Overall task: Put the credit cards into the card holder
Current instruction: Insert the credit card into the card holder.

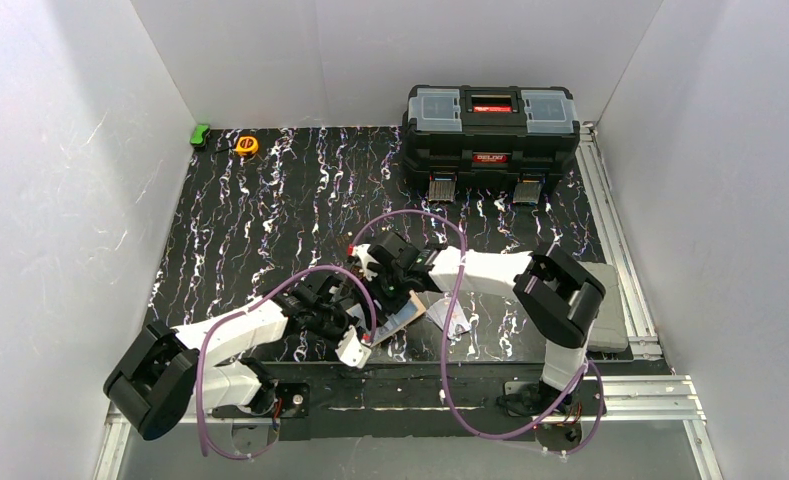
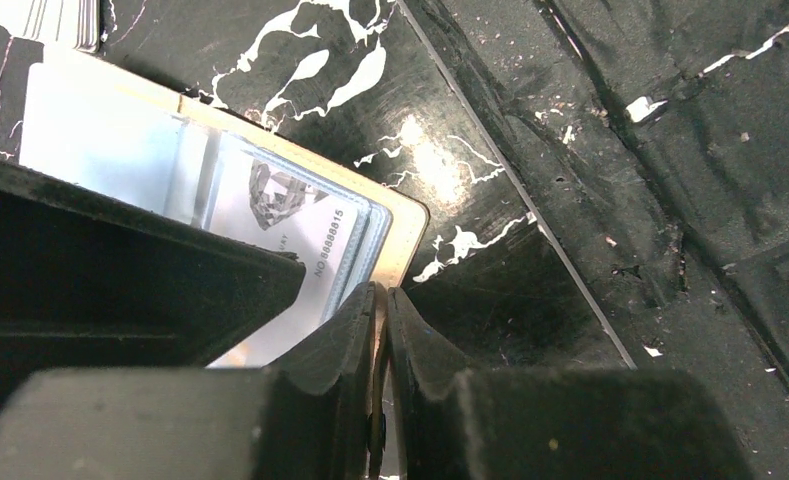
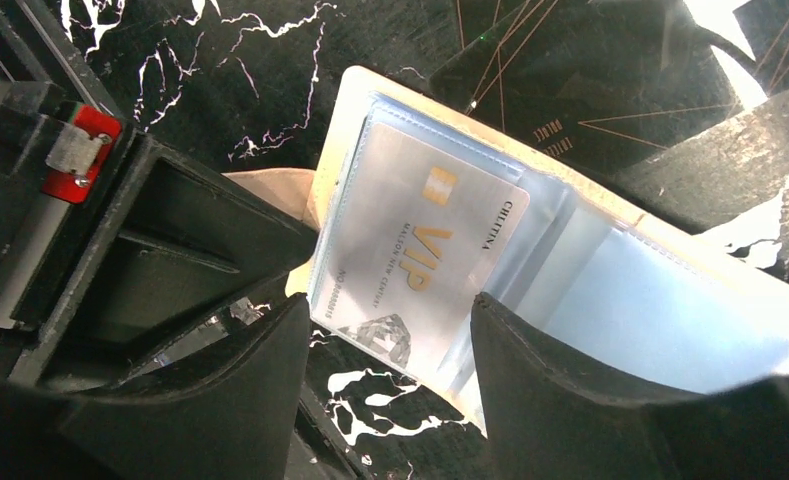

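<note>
Now we see the left pincer (image 2: 382,295) pinching the open holder's (image 2: 402,222) beige edge on the table (image 2: 570,150). Our right pincer (image 3: 388,312) is open over the silver card (image 3: 420,250), partly tucked into the holder.

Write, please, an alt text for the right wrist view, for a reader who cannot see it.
A silver VIP card lies partly inside a clear sleeve of the open cream card holder, between the jaws of the right gripper, one at each long edge; they do not grip it. Beneath is a black marbled table.
</note>
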Tool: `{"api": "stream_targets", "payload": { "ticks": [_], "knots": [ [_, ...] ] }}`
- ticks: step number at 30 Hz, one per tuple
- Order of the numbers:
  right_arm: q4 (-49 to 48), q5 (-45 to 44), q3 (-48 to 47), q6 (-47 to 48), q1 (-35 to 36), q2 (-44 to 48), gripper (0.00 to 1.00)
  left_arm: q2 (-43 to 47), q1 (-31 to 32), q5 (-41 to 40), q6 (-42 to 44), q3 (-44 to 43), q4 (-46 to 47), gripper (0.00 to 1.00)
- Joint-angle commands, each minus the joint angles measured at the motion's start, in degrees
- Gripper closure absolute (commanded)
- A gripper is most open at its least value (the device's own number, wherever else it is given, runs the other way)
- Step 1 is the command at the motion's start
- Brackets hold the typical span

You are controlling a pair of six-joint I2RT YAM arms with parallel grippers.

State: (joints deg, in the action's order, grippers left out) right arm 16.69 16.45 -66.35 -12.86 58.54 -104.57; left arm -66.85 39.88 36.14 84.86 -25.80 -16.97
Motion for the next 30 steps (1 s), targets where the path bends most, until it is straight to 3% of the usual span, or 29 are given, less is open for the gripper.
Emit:
{"api": "stream_targets", "payload": {
  "ticks": [1, 9, 15, 30],
  "knots": [
    [1.8, 0.42, -1.82, 0.81, -2.19, 3.0, 0.33, 2.28, 0.24, 0.75, 0.08, 0.31, -3.48, 0.91],
    [0.38, 2.98, 3.56, -1.02, -11.36, 10.59, 0.3, 7.91, 0.29, -0.7, -0.01, -0.31, -8.76, 0.91],
    [0.12, 3.85, 5.58, -2.14, -15.03, 6.76, 0.29, 8.0, 0.28, -1.96, 0.08, -0.54, -9.57, 0.91],
    [-6.51, 10.98, 10.04, -5.05, -18.65, 3.15, 0.3, 11.91, 0.2, -8.44, -5.77, -0.71, -7.8, 0.72]
  ]
}}
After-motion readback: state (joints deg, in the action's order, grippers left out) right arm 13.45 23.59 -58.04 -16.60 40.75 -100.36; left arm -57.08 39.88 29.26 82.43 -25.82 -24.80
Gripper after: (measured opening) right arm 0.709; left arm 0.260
